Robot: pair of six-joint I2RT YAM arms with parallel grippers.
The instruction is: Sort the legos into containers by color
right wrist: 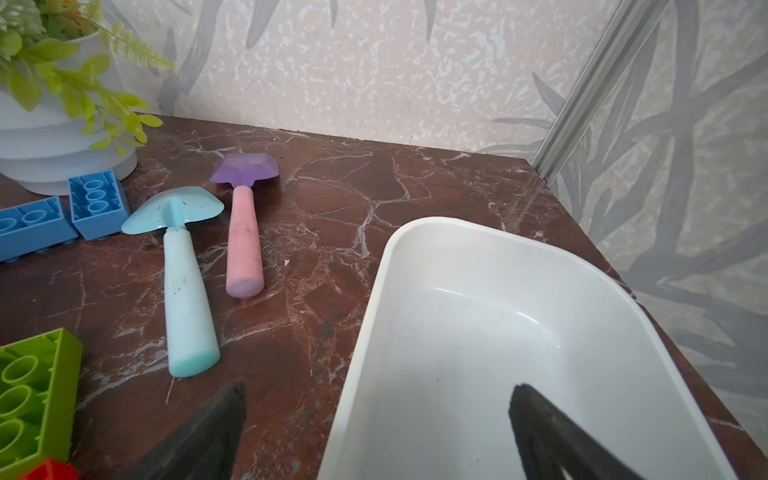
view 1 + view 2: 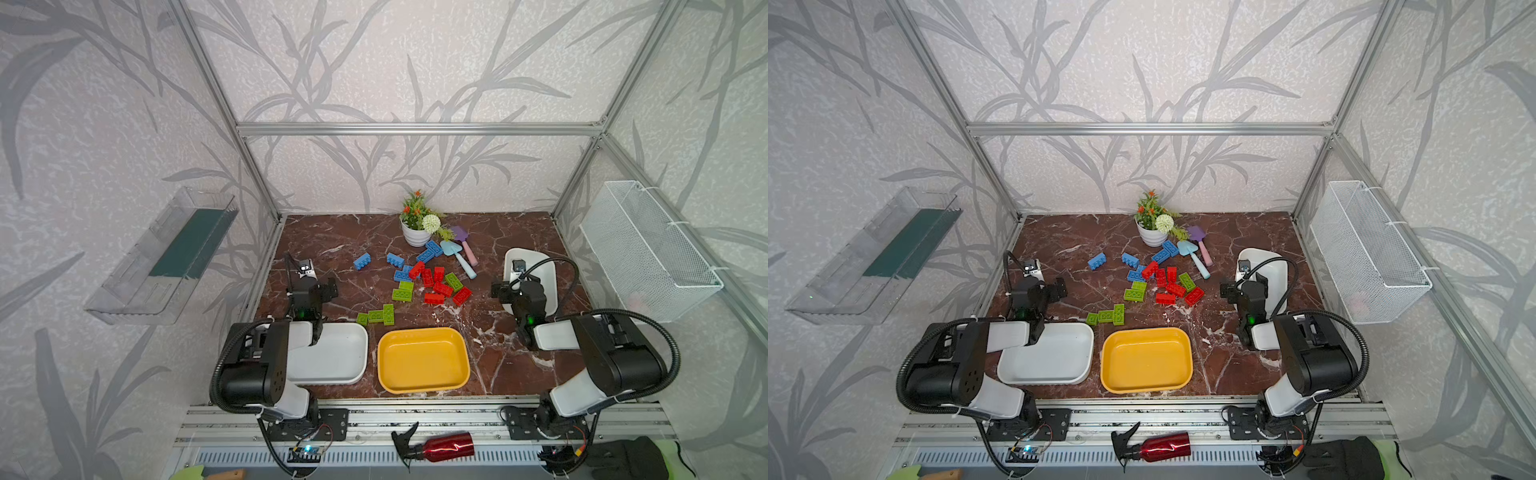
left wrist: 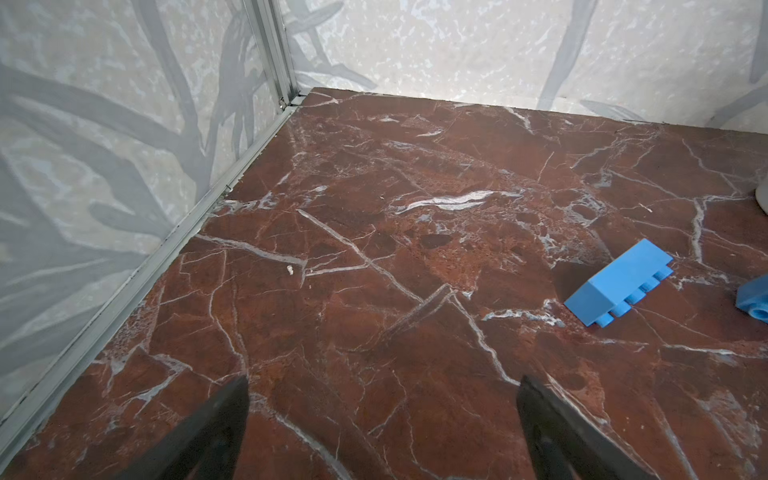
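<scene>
- Released and empty: left pincer (image 3: 384,380) over bare desk (image 3: 374,249) at the left of both top views, lone blue brick (image 3: 619,282) nearest.
- Released and empty too: right pincer (image 1: 378,387), hanging across the left rim of the right-hand white tub (image 1: 478,332).
- All legos (image 2: 428,278) loose on the desk mid-frame; lower-left white tub (image 2: 340,357) and lower-centre yellow tub (image 2: 422,361) bare.
- Likely to nip two colours at once in the packed red-and-blue heap (image 2: 417,272), bricks there touching or overlapping.
- Could knock the shovels (image 2: 451,248) or flower pot (image 2: 415,237) in reaching for the blue bricks (image 2: 430,251) just beside them.
- May catch and tip that right-hand white tub on descent.
- Easy to mix colours, no tub yet claimed by any.
</scene>
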